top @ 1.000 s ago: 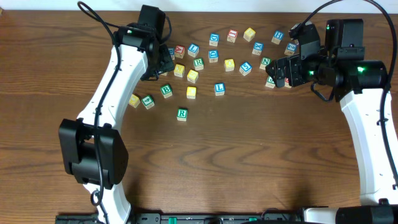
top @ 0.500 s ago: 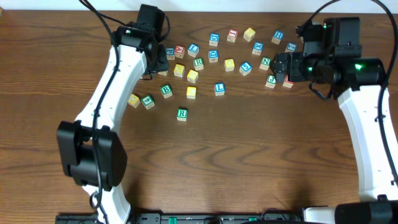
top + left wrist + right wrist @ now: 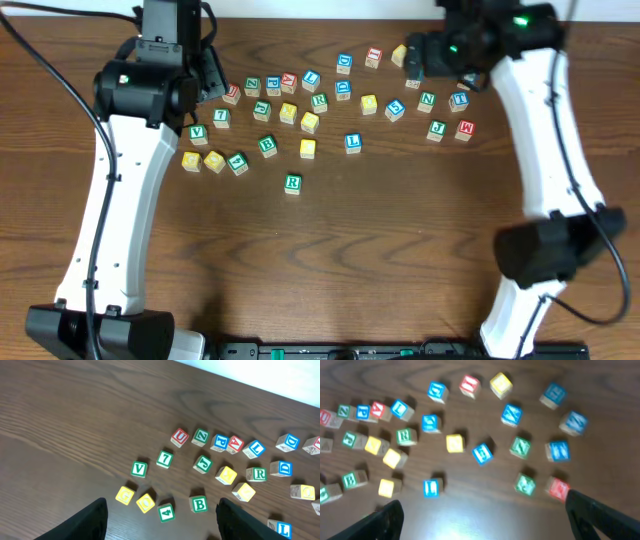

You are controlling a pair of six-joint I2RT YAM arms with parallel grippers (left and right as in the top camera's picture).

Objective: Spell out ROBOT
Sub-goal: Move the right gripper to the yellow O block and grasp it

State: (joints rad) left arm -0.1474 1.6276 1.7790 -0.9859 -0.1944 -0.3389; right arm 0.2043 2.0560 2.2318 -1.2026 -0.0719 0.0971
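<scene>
So all the little wooden letter cubes sit loose on the dark brown wooden surface (image 3: 400, 250), mostly bunched along the far side. The green-framed wooden R cube (image 3: 292, 183) stands on its own, nearer than everything else and well apart from the bunch. The green-framed B cube (image 3: 267, 145) is up and to the left of it, with a green 4 cube (image 3: 237, 163) next over, then a yellow wooden cube (image 3: 214, 161) and another yellow one (image 3: 191, 160) just beside that. A second green R cube (image 3: 319, 101) sits deeper in the bunch. Blue-framed cubes (image 3: 344, 64) are scattered about, but I can't tell which one is the T. The left arm reaches up the left side and bends over the far-left cubes; its left pincer (image 3: 161, 520) is spread, with nothing in it. The right arm stretches to the far right corner, and the right pincer (image 3: 485, 515) hangs wide apart over the cubes, gripping nothing.
</scene>
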